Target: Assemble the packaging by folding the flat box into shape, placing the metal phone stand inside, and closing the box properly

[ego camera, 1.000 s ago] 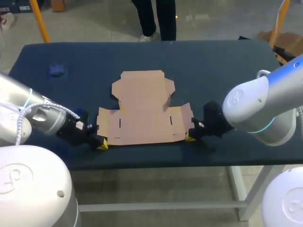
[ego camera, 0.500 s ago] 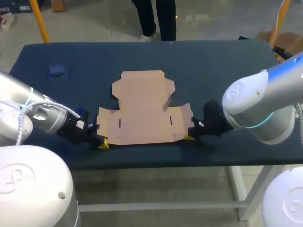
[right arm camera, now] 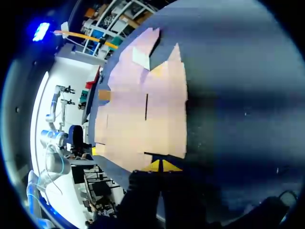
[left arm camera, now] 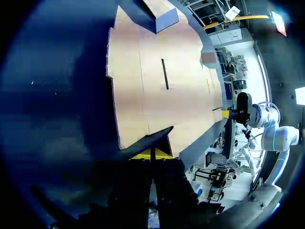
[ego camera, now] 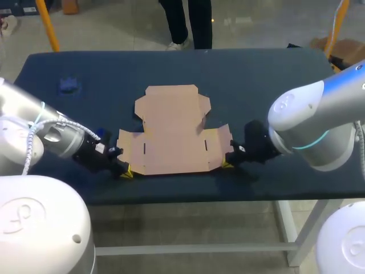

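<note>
The flat cardboard box lies unfolded in the middle of the dark table. My left gripper is low at the box's front left corner, fingers shut. In the left wrist view its yellow tips are pressed together right at the near edge of the cardboard. My right gripper is at the front right corner, also shut. Its tips meet the cardboard at its edge. I cannot tell whether either pair of tips is under the sheet or just against it.
A small bluish object sits at the far left of the table. The table's front edge runs close in front of both grippers. A person stands beyond the far edge, not reaching over the table.
My left gripper has slid a little toward the box's front left corner. The right gripper and the cardboard have hardly moved.
</note>
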You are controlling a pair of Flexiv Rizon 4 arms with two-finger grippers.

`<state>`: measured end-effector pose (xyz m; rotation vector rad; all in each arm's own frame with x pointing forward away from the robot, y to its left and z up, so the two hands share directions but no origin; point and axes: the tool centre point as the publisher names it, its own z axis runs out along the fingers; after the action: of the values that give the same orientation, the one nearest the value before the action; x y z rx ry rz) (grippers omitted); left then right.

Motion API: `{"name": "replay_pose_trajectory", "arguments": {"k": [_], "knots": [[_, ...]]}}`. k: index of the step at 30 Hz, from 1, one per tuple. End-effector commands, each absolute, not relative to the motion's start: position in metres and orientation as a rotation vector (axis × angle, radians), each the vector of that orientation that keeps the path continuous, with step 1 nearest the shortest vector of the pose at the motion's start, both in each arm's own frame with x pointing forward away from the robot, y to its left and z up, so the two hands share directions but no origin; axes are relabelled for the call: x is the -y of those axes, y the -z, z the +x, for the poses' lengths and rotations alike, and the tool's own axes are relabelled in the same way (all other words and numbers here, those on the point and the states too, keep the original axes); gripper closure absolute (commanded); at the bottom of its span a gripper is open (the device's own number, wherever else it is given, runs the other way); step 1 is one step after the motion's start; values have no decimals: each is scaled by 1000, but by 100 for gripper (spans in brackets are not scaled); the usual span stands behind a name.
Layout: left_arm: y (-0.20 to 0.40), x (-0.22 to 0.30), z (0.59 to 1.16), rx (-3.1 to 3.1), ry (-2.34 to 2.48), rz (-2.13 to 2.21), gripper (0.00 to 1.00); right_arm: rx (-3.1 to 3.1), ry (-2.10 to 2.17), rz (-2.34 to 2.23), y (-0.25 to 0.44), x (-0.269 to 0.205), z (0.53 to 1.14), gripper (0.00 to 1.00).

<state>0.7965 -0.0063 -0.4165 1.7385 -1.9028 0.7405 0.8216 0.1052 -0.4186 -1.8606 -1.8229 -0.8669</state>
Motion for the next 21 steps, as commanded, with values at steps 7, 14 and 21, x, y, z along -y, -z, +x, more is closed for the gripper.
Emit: {"name": "replay_pose_trajectory", "arguments": {"k": [7,14,21], "knots": [[415,11,800,1927,-689,1752,100,1795,906,-1795,417,-104,822,100],[410,12,800,1965,-632,1788,100,1801,890,-1796,417,-106,823,100],[405,12,800,1989,-599,1815,100,1804,871,-1795,418,-108,825,100]]}}
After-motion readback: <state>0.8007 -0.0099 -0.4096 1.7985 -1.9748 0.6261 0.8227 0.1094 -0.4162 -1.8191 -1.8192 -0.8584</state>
